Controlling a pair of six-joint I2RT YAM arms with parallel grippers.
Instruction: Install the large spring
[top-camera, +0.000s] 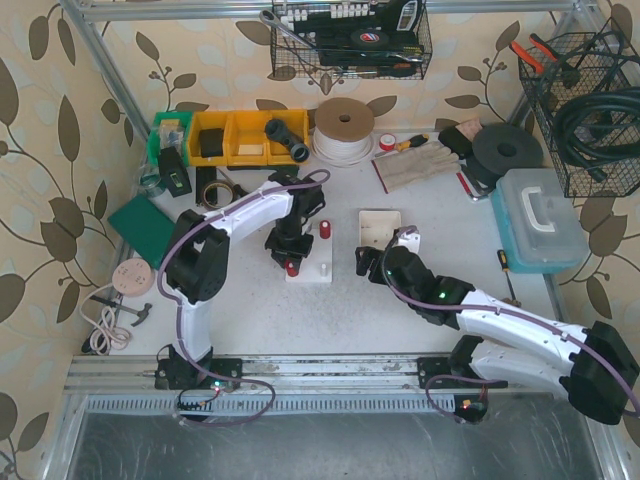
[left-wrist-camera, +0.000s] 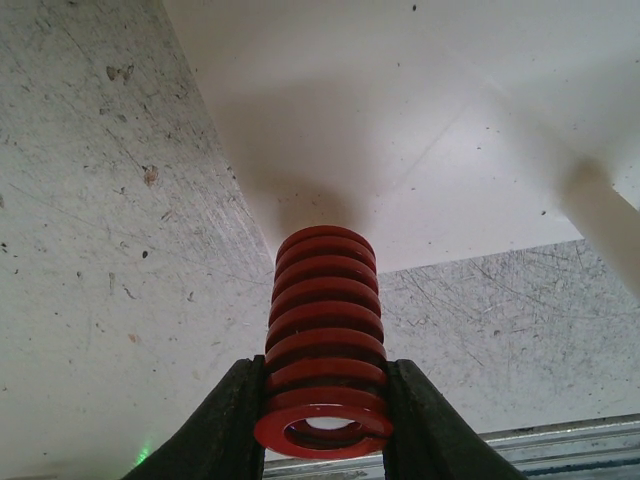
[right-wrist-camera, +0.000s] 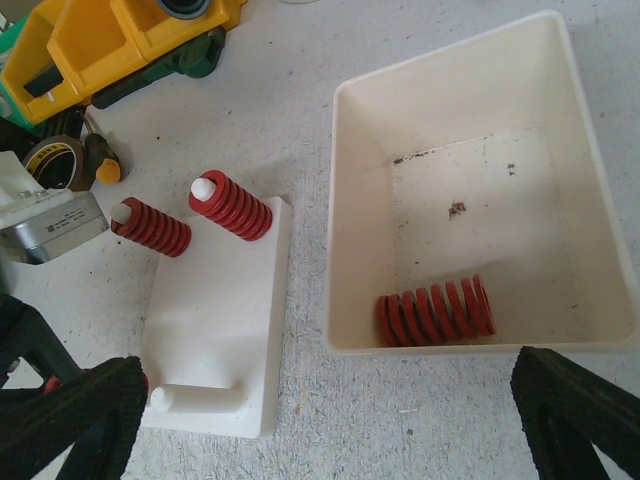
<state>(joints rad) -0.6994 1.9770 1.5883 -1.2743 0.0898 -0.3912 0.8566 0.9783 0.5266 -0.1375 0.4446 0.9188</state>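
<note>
Left pincer (left-wrist-camera: 325, 430) clamped on red spring (left-wrist-camera: 322, 300) at white board (left-wrist-camera: 400, 120) edge. Right pincer (right-wrist-camera: 325, 385) spread wide apart near box (right-wrist-camera: 500, 200) holding second spring (right-wrist-camera: 435, 312).

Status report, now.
Left gripper shut on red spring, over white plate. Right gripper open, near tray holding another spring. One peg bare; nothing blocking it.

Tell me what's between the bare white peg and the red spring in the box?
Right wrist view: the white plate's edge, a strip of grey table, the cream plastic box's wall.
</note>
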